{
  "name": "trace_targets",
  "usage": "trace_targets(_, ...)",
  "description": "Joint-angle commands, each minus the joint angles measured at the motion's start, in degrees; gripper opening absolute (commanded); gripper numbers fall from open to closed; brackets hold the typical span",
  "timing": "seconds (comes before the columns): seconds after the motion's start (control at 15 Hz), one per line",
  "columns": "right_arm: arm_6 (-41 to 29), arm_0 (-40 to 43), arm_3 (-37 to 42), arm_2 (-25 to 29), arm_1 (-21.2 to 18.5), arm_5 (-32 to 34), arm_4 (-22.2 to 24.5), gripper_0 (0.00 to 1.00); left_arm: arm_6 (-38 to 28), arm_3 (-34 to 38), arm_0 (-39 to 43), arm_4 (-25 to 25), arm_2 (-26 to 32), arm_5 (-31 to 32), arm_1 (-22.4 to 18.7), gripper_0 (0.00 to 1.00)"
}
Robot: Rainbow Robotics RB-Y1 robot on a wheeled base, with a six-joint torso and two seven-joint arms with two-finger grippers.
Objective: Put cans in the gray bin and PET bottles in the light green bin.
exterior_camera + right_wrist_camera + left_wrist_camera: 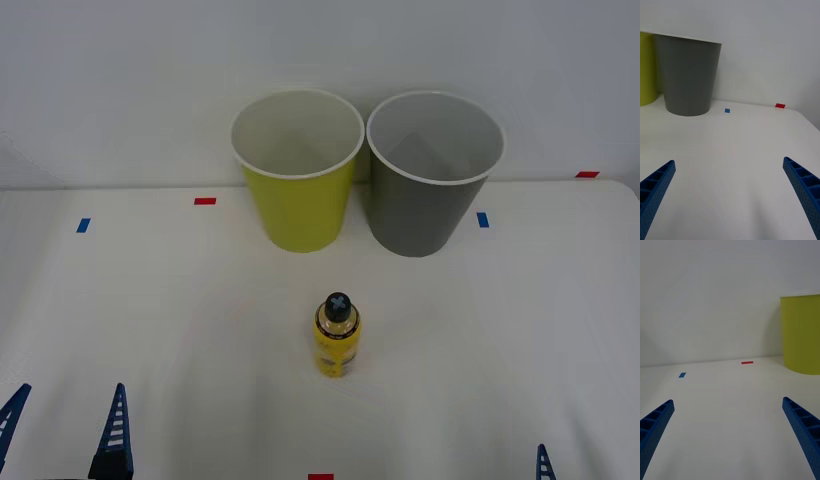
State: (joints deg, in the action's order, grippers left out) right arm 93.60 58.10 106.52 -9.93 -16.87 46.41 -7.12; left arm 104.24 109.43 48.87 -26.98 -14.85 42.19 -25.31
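Note:
A yellow PET bottle [337,338] with a black cap stands upright mid-table. Behind it stand the light green bin [300,210] on the left and the gray bin [415,215] on the right, side by side and both showing white insides. No cans are in view. My left gripper [62,435] is open at the near left edge, well left of the bottle. Its wrist view shows the light green bin [801,333] ahead. My right gripper [730,202] is open at the near right, one fingertip [543,464] showing, facing the gray bin [687,75].
Small red tape marks [205,201] and blue tape marks [483,219] lie on the white table. A white wall rises right behind the bins. The table's right edge [630,200] curves near the far red mark [587,174].

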Motion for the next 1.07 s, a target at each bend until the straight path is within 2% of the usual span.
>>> trace_targets(0.07,0.00,0.00,0.00,0.00,0.00,0.00,0.00,1.00,0.00,0.00,0.00,0.00,0.00,0.00,0.00,1.00)
trace_targets(0.8,0.00,0.00,0.00,0.00,0.00,0.00,0.00,1.00,0.00,0.00,0.00,0.00,0.00,0.00,0.00,1.00)
trace_targets(0.93,0.00,0.00,0.00,0.00,0.00,0.00,0.00,1.00,-0.09,-2.82,-1.14,0.88,-0.70,0.96,0.79,1.00)
trace_targets(1.07,0.00,0.00,0.00,0.00,0.00,0.00,0.00,1.00,-0.62,-2.99,-0.79,2.11,-1.58,2.37,-1.58,1.00)
